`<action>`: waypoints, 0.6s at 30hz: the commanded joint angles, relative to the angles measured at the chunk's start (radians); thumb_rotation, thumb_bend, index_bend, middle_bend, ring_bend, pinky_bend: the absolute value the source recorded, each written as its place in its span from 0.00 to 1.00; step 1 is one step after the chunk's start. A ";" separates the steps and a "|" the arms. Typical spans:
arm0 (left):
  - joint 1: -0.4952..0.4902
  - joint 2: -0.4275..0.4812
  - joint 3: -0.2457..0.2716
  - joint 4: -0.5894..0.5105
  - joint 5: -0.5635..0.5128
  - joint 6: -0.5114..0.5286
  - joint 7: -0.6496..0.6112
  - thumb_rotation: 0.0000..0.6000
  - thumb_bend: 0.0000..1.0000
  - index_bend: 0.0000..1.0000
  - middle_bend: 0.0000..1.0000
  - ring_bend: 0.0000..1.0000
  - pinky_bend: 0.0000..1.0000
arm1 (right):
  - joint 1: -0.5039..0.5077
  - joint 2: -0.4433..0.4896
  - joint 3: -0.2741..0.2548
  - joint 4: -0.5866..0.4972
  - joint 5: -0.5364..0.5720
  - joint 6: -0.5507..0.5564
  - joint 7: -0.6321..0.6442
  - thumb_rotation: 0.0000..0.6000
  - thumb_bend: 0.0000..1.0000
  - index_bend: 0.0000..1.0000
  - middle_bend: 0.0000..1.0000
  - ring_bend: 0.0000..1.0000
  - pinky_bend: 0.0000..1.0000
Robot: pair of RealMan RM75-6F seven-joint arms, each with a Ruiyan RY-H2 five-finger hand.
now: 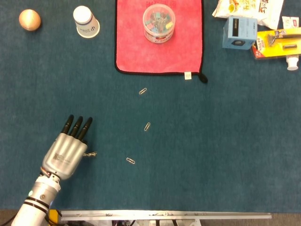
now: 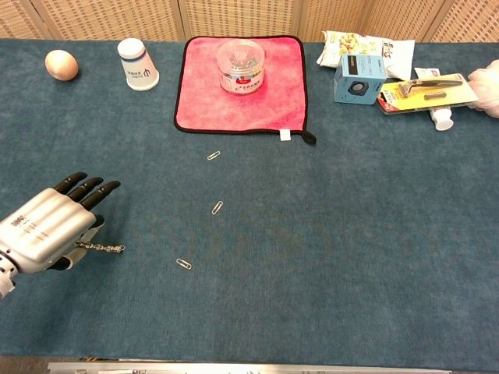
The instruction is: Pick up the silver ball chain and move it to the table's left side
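My left hand (image 1: 66,153) (image 2: 47,230) is low over the blue table at its front left, back upward and fingers stretched forward. A short silver ball chain (image 1: 91,154) (image 2: 107,248) pokes out to the right from under the thumb side. The hand pinches its near end, and the free end lies at or just above the tabletop. The pinch itself is hidden under the hand. My right hand appears in neither view.
Three loose paper clips (image 1: 143,91) (image 1: 147,126) (image 1: 130,160) lie right of the hand. A pink cloth (image 1: 136,52) carrying a clear tub of clips (image 1: 158,22) is at the back centre. An egg (image 1: 29,20) and paper cup (image 1: 86,21) stand back left, with a blue box (image 1: 239,32) and packets back right.
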 commanded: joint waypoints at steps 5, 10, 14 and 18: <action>0.005 -0.004 0.006 -0.032 0.029 -0.009 0.026 1.00 0.35 0.57 0.00 0.00 0.06 | -0.006 0.001 -0.003 0.005 -0.009 0.015 0.011 1.00 0.00 0.08 0.08 0.00 0.00; 0.004 -0.018 0.001 -0.054 0.037 -0.023 0.055 1.00 0.35 0.57 0.00 0.00 0.06 | -0.012 0.002 -0.008 0.016 -0.023 0.033 0.035 1.00 0.00 0.08 0.08 0.00 0.00; 0.000 -0.029 -0.006 -0.063 0.032 -0.041 0.072 1.00 0.34 0.57 0.00 0.00 0.06 | -0.015 0.003 -0.012 0.023 -0.033 0.044 0.047 1.00 0.00 0.08 0.08 0.00 0.00; -0.004 -0.037 -0.014 -0.068 0.021 -0.055 0.094 1.00 0.35 0.57 0.00 0.00 0.06 | -0.019 0.003 -0.015 0.030 -0.040 0.055 0.056 1.00 0.00 0.08 0.08 0.00 0.00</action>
